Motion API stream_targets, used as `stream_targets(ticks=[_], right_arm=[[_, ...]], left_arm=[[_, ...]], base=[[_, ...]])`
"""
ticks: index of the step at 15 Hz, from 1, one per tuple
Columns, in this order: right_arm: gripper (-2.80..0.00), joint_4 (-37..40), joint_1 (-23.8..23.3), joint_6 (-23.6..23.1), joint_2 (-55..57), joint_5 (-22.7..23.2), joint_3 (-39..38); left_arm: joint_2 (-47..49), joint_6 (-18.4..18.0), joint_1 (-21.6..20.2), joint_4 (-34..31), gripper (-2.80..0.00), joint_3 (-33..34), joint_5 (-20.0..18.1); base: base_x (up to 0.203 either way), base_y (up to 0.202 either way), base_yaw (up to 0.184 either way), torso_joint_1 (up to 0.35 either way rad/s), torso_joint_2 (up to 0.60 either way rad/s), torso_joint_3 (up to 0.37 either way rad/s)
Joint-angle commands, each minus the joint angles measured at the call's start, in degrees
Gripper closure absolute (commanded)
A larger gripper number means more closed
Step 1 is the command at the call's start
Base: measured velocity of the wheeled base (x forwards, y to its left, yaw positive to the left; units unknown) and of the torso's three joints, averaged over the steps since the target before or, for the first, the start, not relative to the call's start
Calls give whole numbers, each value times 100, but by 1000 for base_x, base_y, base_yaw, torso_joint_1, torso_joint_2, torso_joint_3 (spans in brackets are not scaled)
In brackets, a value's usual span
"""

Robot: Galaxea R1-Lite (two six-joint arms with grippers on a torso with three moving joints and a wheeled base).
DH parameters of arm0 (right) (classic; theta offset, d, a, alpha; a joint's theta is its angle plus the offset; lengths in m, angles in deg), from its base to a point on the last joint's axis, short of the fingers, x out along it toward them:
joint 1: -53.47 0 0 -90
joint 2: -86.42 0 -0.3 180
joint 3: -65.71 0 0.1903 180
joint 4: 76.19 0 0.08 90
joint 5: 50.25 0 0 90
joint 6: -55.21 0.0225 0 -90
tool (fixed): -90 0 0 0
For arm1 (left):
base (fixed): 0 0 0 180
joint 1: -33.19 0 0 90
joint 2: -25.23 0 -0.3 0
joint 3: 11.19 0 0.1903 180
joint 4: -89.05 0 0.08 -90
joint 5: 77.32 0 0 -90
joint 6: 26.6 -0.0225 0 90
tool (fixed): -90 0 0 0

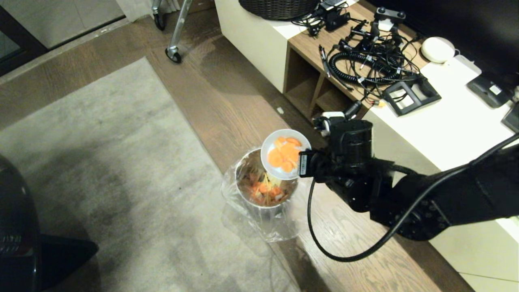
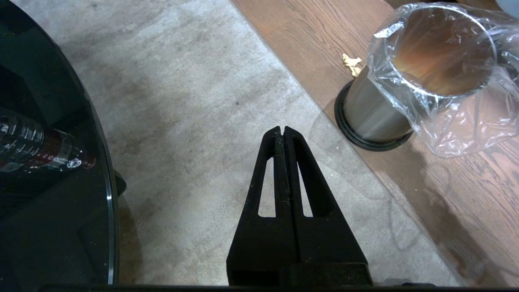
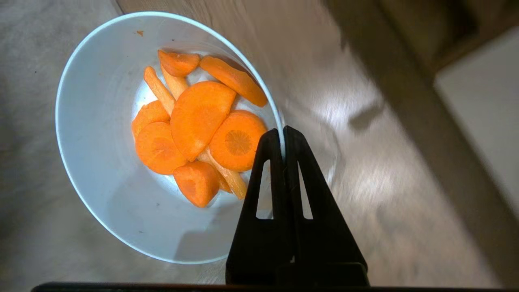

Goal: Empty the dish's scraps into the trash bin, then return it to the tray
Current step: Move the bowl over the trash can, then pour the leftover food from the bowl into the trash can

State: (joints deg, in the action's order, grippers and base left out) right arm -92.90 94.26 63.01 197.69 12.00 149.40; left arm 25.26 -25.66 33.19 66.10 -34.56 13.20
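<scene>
Dish point(image 1: 285, 154) tilted over trash bin point(image 1: 265, 180), scraps point(image 1: 284, 153) inside it. Your right gripper point(image 3: 283, 130) pinches dish's right rim, jaws closed on it. Bin stands on wood floor point(image 1: 227, 101) beside rug point(image 1: 101, 174). Left gripper point(image 2: 282, 130) idle over rug, jaws together, empty.
</scene>
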Motion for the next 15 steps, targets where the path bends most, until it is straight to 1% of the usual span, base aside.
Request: stream_targets(ticks=[1,2,3,6,8,10,13,15], right_arm=[[0,-1589,-5,-1454,458,10,-189],[0,-2174,-8,-2010,581,43,-278],[0,-2650,-11,-2441,686,120,-385],[0,-3591,-14,-3182,844,488,-760],[0,-3856,-26,-3494,852,748,-1039],[0,-3882,-36,-3766,874,854,-1009],[0,-4175,-114,-4299,936,1207,-925],[0,-4163,-150,-4346,939,1216,-891]], left_arm=[[-2,3,0,2,0,0,2],[-2,3,0,2,0,0,2],[-2,3,0,2,0,0,2],[-2,3,0,2,0,0,2],[-2,3,0,2,0,0,2],[-2,3,0,2,0,0,2],[-2,3,0,2,0,0,2],[-2,3,0,2,0,0,2]], base=[[0,0,0,0,0,0],[0,0,0,0,0,0],[0,0,0,0,0,0],[0,0,0,0,0,0],[0,0,0,0,0,0],[0,0,0,0,0,0],[0,0,0,0,0,0],[0,0,0,0,0,0]])
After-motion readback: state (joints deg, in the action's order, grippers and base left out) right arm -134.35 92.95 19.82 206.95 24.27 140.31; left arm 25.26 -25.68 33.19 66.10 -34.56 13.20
